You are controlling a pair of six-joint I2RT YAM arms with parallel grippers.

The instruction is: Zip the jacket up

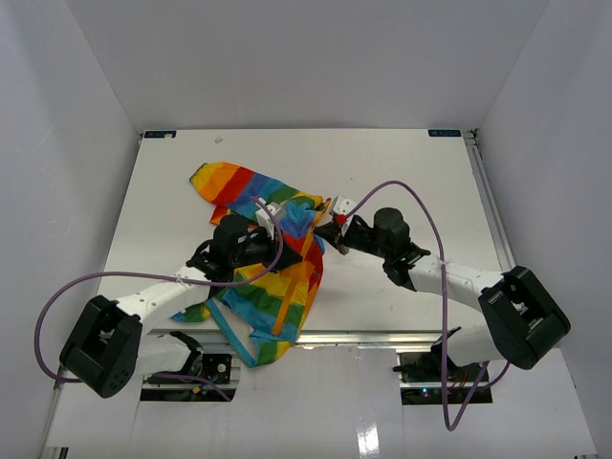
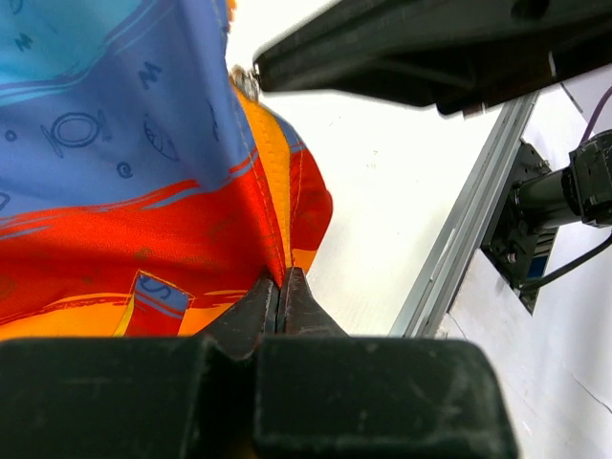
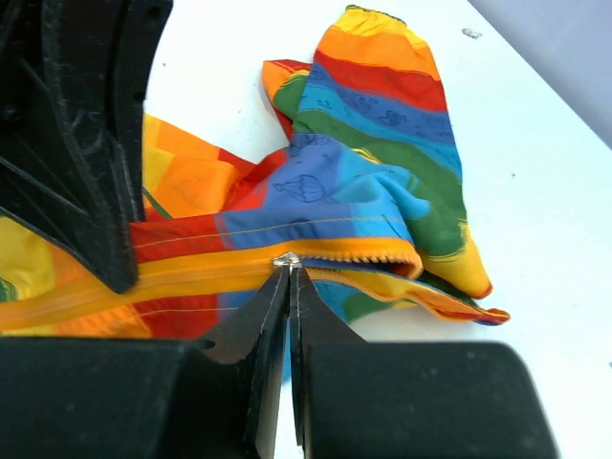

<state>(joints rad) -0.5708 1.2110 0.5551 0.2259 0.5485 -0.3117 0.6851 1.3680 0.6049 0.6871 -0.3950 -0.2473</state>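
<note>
Left gripper (image 2: 280, 279) is clamped on the jacket (image 1: 287, 287) at its orange zip edge. Right gripper (image 3: 289, 270) is pinched on what looks like the metal zip pull (image 3: 285, 258). Jacket is spread centre-left on the tabletop (image 1: 411, 172), with 1 end draped over the near edge. Fabric is judged light, floppy, prob. slippery, so it is best held by pull & hem. No containers seen.

A small soft jacket (image 1: 277, 282) in rainbow stripes of red, orange, yellow, green and blue lies crumpled on the white table (image 1: 411, 172), left of centre. One sleeve reaches toward the far left corner, and the lower part hangs over the near edge. Its orange zipper (image 3: 368, 251) shows bare teeth along one stretch.
</note>
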